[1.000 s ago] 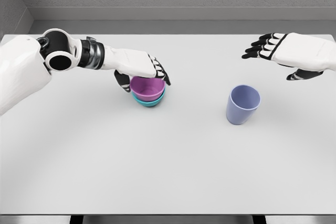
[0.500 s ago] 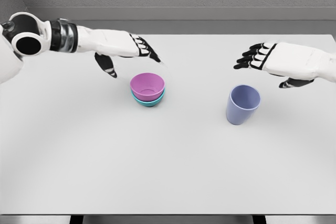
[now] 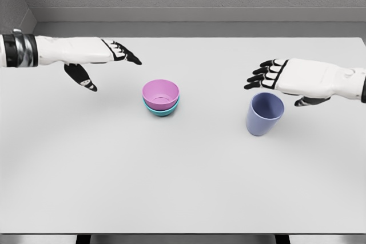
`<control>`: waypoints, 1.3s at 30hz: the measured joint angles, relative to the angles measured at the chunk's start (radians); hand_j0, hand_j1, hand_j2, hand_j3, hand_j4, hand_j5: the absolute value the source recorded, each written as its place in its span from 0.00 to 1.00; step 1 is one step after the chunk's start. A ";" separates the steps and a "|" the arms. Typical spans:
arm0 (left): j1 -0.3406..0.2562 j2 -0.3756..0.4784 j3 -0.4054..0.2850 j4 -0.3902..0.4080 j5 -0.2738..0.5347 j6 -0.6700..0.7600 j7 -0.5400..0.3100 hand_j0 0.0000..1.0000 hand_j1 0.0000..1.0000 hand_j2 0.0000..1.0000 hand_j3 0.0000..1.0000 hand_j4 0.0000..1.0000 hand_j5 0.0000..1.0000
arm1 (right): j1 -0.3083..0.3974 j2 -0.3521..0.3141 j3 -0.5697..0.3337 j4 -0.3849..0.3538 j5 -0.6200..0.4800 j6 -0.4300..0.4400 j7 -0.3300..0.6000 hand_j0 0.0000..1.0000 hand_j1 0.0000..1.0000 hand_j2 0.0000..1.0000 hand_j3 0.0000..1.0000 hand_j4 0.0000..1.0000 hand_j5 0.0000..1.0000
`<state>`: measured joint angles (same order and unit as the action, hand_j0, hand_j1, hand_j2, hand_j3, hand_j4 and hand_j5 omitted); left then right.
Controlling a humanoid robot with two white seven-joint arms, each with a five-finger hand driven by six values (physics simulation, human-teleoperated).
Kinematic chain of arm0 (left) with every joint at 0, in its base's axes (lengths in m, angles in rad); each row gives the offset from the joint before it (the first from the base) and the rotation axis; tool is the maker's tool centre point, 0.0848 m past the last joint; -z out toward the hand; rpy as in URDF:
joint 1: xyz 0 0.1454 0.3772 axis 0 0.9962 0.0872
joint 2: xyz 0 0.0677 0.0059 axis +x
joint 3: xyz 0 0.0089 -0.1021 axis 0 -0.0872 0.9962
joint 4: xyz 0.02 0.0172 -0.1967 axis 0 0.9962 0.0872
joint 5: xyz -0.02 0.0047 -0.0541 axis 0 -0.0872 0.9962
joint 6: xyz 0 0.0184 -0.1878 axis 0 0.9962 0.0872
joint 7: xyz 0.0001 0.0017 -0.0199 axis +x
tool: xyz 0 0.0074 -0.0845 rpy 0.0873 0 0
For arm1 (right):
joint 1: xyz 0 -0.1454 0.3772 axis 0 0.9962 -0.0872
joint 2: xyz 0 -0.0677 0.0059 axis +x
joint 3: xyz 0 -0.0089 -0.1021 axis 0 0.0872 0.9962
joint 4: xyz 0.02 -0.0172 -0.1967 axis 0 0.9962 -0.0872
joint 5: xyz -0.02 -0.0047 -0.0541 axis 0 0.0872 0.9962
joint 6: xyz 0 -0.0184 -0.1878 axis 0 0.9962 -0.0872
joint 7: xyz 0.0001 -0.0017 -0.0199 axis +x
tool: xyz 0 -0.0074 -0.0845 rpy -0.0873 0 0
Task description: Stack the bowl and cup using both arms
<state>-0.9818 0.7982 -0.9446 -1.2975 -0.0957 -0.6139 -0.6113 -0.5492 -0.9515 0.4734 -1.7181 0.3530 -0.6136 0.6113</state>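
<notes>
Pink bowl (image 3: 160, 92) nested in teal bowl (image 3: 162, 110); cup (image 3: 264, 114) w/ right hand (image 3: 286, 78) just above.

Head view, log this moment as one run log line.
pink bowl nested in teal bowl | left hand open | right hand open above purple cup

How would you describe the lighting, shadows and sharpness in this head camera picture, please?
Head view: soft, even simulator light with no glare on the white table; only faint shadows under the pink bowl, nested in the teal bowl, and the purple cup; everything is in focus, with no motion blur on the left hand or right hand.
</notes>
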 measured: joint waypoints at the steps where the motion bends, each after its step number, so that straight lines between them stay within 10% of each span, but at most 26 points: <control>1: 0.002 0.001 0.000 -0.007 0.000 0.000 0.000 1.00 1.00 1.00 1.00 1.00 1.00 | 0.000 0.000 0.002 -0.002 0.000 0.000 0.000 1.00 1.00 1.00 1.00 1.00 1.00; 39: 0.009 0.022 0.002 -0.051 -0.001 0.000 0.000 1.00 1.00 1.00 1.00 1.00 1.00 | 0.015 -0.001 0.052 -0.029 0.012 0.000 0.000 1.00 1.00 1.00 1.00 1.00 1.00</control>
<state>-0.9725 0.8199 -0.9429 -1.3483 -0.0965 -0.6135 -0.6113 -0.5338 -0.9529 0.5254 -1.7474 0.3647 -0.6136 0.6113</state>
